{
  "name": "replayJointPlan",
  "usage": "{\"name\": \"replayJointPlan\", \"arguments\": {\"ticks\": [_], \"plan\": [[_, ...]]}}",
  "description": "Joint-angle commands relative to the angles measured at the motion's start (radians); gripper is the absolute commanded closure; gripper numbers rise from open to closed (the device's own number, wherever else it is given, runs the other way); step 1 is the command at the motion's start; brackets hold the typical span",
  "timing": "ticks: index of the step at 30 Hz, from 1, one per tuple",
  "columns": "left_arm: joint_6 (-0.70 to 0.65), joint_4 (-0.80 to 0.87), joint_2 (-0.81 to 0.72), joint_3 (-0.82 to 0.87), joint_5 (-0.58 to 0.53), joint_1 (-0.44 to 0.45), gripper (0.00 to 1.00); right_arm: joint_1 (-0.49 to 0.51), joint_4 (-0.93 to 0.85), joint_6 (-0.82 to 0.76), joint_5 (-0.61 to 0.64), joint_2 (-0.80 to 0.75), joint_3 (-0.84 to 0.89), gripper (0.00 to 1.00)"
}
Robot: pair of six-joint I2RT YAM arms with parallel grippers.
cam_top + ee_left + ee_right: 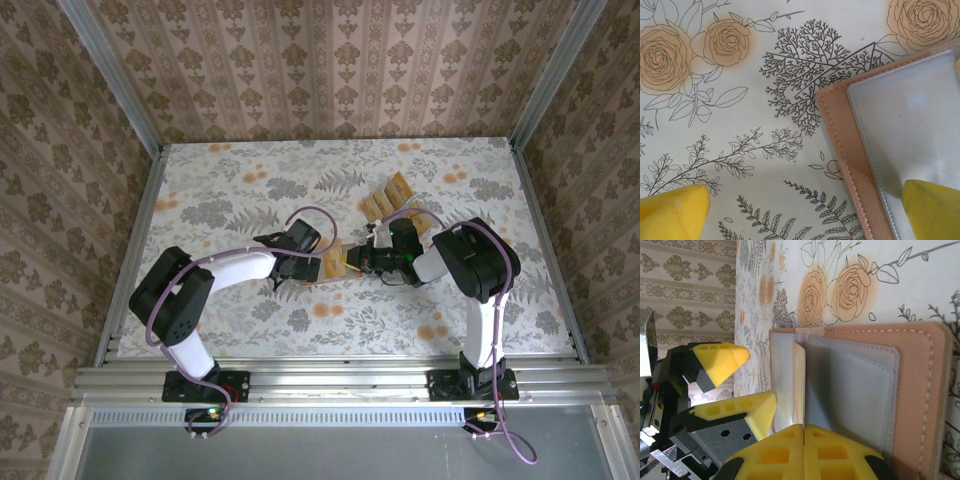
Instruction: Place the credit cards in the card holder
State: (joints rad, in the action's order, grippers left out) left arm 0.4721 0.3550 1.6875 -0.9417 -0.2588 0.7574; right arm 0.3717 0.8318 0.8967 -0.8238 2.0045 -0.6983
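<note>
The salmon-pink card holder [335, 266] lies open on the floral table between both grippers, its greyish inner face [905, 120] up. My right gripper [804, 432] is shut on one tan credit card [798, 385], held edge-on with its far end at the grey pocket [850, 390] of the holder. My left gripper [802, 215] is open and straddles the holder's stitched edge [840, 130]. One of its yellow fingertips [932, 207] sits over the inner face, the other [672, 212] over bare table. Several more credit cards [388, 200] stand behind the right gripper [365, 262].
The left gripper's yellow fingers [722, 356] are close on the left of the holder in the right wrist view. Patterned walls and metal rails [140, 230] enclose the table. The two arms [240, 268] meet at the table's middle.
</note>
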Motion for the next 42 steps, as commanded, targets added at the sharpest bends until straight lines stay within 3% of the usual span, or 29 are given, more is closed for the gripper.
{"name": "replayJointPlan", "arguments": {"ticks": [1,25,42], "plan": [[0.008,0.028,0.015,0.014,-0.015,-0.004,0.0,0.015,-0.042,-0.011,-0.012,0.032,0.007,1.0],[0.01,0.026,0.017,0.017,-0.013,-0.004,0.0,0.035,-0.065,-0.016,0.001,0.054,-0.012,1.0],[0.008,0.029,0.014,0.016,-0.012,-0.003,0.01,-0.016,-0.113,-0.054,0.02,0.034,-0.016,1.0]]}}
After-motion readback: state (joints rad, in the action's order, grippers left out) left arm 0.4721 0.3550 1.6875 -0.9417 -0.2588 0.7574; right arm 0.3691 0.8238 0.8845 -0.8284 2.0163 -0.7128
